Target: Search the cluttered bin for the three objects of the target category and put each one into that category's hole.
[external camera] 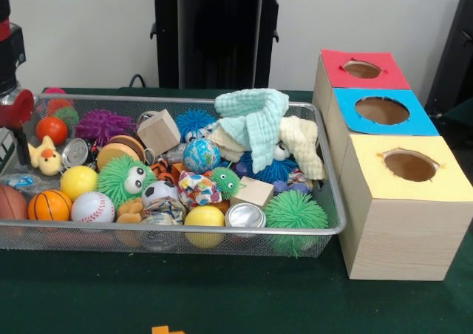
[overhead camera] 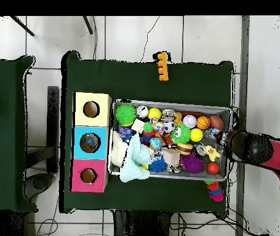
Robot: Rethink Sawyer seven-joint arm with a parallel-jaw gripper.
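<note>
Bin (external camera: 325, 227) of wire mesh is sitting on the green table (external camera: 244, 297), packed with clutter. Front row in the front view: basketball (external camera: 49, 205), baseball (external camera: 93, 208), yellow ball (external camera: 204, 217), silver can (external camera: 245, 216), green spiky ball (external camera: 295, 212). Behind those a green fuzzy toy with googly eyes (external camera: 124, 179), soccer ball (external camera: 160, 193), another yellow ball (external camera: 78, 181), globe-patterned ball (external camera: 201, 155), two wooden blocks (external camera: 158, 131), purple spiky ball (external camera: 103, 124), blue spiky ball (external camera: 195, 120), orange ball (external camera: 52, 129) and a yellow duck (external camera: 46, 157) at the left end. Mint cloth (external camera: 255, 120) is lying heaped on top toward the right end, with a cream cloth (external camera: 304, 145) just beside it.

Box row is standing just beside the bin's right end in the front view: yellow-topped box (external camera: 403, 201) nearest the camera, blue-topped box (external camera: 384, 112) in the middle, red-topped box (external camera: 362, 69) farthest, each with a round hole on top. Overhead, something is showing inside the blue box's hole (overhead camera: 90, 142); cannot tell what.

Arm (overhead camera: 262, 150), red and black, is hanging at the bin's end away from the boxes, over its edge. Gripper (external camera: 16, 112) is only partly showing at the front view's left edge; cannot tell whether its fingers are wide or narrow, or holding anything.

Orange piece (overhead camera: 161, 66) is lying on the table apart from the bin.
</note>
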